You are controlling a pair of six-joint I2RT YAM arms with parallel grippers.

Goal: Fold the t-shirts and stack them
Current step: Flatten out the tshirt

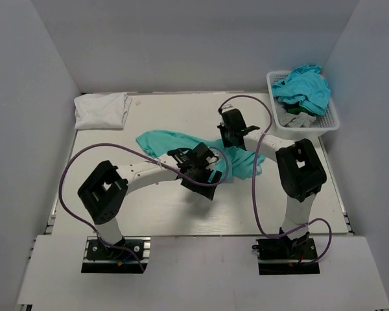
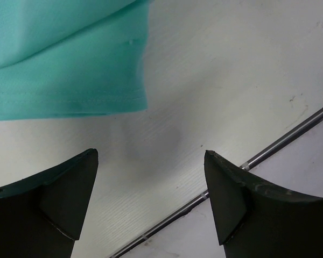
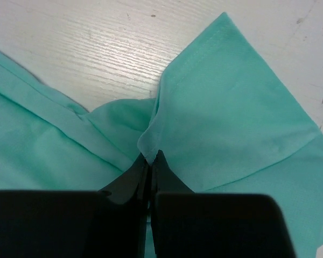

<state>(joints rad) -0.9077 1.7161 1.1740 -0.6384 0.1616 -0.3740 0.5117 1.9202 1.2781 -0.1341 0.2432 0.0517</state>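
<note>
At 10 o'clock on the white table (image 1: 181, 214): a folded white cotton t-shirt (image 1: 102, 110), lying flat, well apart from both arms.

Toward the middle: a mint-green short-sleeved cotton t-shirt (image 1: 162, 140), unfolded and wrinkled, long axis running about from 9 o'clock to 3 o'clock, partly hidden under the two wrists.

Just at its near edge: the left black two-finger gripper (image 1: 205, 173), spread wide and holding nothing. In the left wrist view, only bare table between the dark fingers (image 2: 59, 199). Hemmed edge of the mint-green cloth (image 2: 64, 59) at 11 o'clock from that gripper (image 2: 151, 177), near but not touching.

More to the right: the right black two-finger gripper (image 1: 231, 136), pressed together on a pinched fold of the same cloth (image 3: 231, 107), clearly seen from its own wrist camera.

At 2 o'clock: a white plastic mesh basket (image 1: 324, 123) holding crumpled turquoise-blue t-shirts (image 1: 305, 87).

Judged from this: fold not yet made. Left side nearer to the free hem, so probably needing to go toward 11 o'clock and down before closing on it.
</note>
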